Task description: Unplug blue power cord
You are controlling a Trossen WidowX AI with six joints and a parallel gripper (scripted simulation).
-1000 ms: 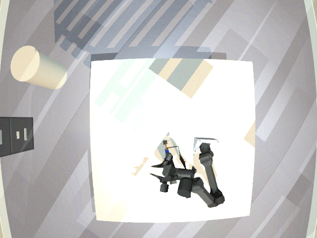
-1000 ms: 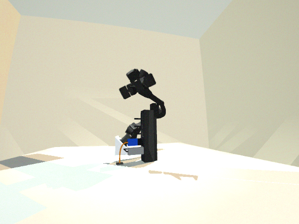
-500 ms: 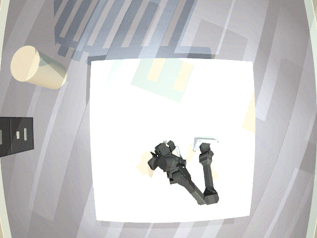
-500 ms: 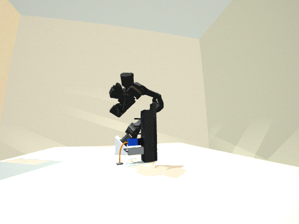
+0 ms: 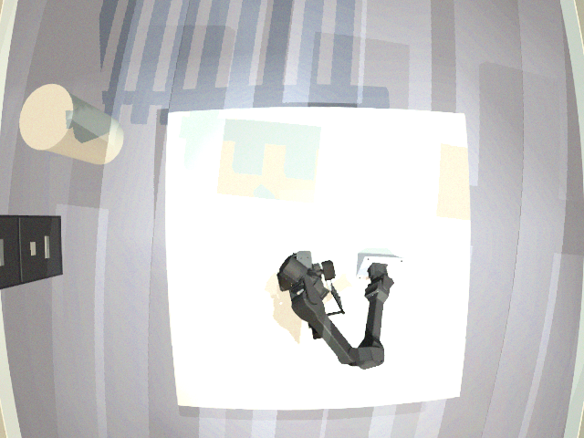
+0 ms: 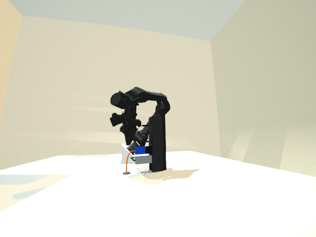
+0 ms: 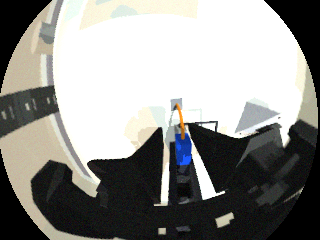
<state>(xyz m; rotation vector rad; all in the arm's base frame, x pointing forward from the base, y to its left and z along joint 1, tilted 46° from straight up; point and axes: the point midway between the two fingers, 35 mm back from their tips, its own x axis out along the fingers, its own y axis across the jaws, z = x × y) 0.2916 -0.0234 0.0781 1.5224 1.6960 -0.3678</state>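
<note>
Blue plug (image 7: pixel 183 152) sits seated in the strip (image 7: pixel 182 183) at 6 o'clock; claw (image 7: pixel 180 160), part-closed and empty, straddles it. Gripping, pulling, release remain.

You saw a matt dark arm (image 6: pixel 156 142), a smooth glossy blue plug (image 7: pixel 183 152), and a bright white tabletop (image 5: pixel 226 358).
</note>
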